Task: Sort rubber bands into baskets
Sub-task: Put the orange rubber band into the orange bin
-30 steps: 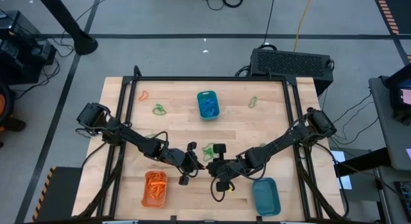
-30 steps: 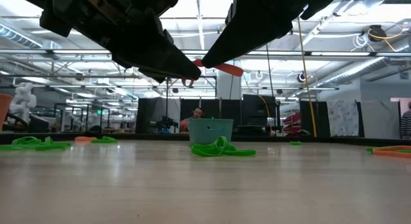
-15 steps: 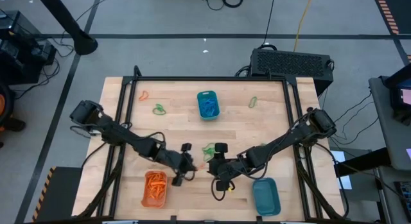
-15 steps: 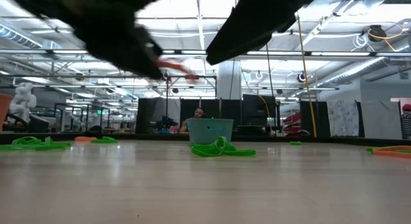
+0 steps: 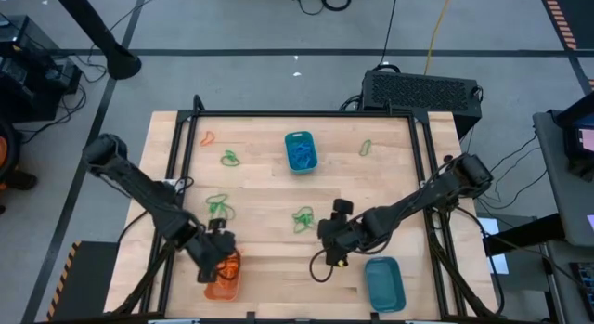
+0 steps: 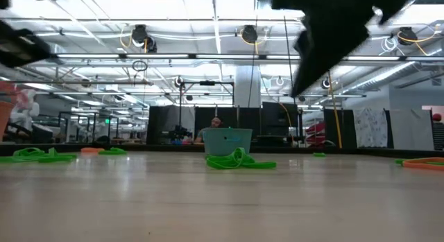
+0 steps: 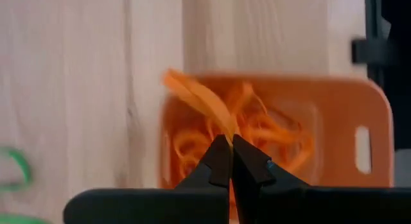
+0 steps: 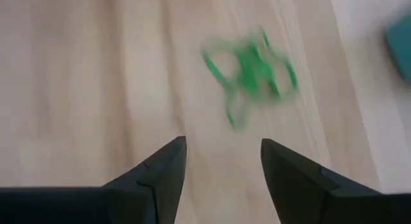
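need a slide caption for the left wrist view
Left gripper, shut on an orange rubber band, holds it above the orange basket.

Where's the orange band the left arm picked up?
Pinched in the shut left claw, the orange band hangs over the orange basket at the table's front-left.

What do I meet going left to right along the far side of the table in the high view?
Orange rubber band → green rubber band → teal basket holding blue bands → green rubber band near the right rail.
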`<state>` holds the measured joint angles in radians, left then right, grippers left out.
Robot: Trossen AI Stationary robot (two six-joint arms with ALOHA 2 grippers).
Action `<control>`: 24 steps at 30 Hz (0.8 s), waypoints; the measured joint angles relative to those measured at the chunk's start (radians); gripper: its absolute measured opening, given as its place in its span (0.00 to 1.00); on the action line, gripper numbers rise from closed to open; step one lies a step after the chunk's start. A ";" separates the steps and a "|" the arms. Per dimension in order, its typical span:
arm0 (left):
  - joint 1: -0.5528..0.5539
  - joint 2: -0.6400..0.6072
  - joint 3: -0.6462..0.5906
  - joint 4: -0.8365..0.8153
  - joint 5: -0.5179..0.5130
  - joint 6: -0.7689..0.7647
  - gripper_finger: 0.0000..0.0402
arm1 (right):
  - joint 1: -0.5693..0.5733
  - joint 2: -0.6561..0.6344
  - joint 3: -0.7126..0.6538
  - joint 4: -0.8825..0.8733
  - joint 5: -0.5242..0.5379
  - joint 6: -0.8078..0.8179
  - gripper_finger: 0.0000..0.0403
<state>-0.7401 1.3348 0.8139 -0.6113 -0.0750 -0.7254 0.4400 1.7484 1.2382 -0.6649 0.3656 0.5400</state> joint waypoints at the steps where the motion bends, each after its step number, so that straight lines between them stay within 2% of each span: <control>1: -0.017 0.000 0.000 -0.011 0.001 -0.029 0.00 | 0.000 0.002 -0.001 -0.050 0.000 0.033 0.47; 6: -0.070 0.000 0.000 -0.031 0.026 -0.105 0.00 | 0.000 0.001 -0.001 -0.201 0.001 0.137 0.45; 14: -0.083 0.000 -0.003 -0.027 0.038 -0.108 0.00 | 0.007 0.001 -0.001 -0.310 -0.004 0.237 0.42; 17: -0.085 0.000 -0.003 -0.025 0.019 -0.107 0.04 | 0.014 0.000 -0.032 -0.332 -0.039 0.282 0.42; 21: -0.088 0.000 -0.003 -0.025 0.001 -0.062 0.13 | 0.011 -0.007 -0.141 -0.335 -0.126 0.336 0.42; 24: -0.088 0.000 -0.003 -0.025 -0.028 -0.054 0.19 | 0.000 -0.012 -0.208 -0.334 -0.138 0.347 0.42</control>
<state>-0.8276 1.3350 0.8108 -0.6361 -0.1034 -0.7796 0.4401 1.7359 1.0297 -0.9985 0.2279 0.8875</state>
